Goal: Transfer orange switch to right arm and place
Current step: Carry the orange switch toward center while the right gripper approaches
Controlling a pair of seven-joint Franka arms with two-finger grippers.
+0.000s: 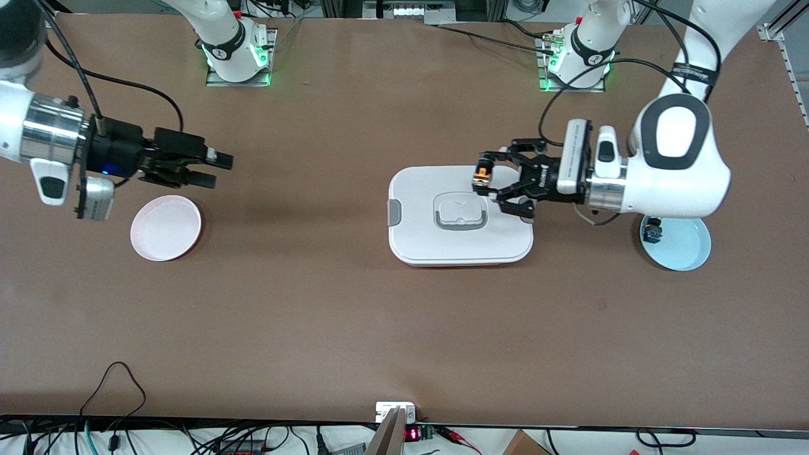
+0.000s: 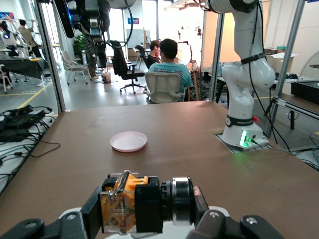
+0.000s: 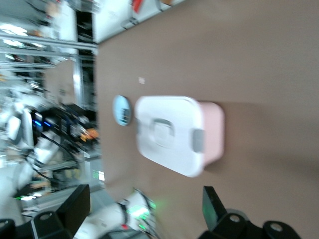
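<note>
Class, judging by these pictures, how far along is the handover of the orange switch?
Done: the left hand is shut on the orange switch, held up over the white lidded box. In hand: carrying it. Left: the open right hand, above the table near the pink plate, must take and place it.

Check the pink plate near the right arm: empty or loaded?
Empty. The front view shows the pink plate bare, and the orange switch is pinched in the left gripper above the white lidded box.

Robotics lab: aluminium frames (image 2: 294, 59), office chairs (image 2: 163, 87), seated people (image 2: 169, 62), cabling.
</note>
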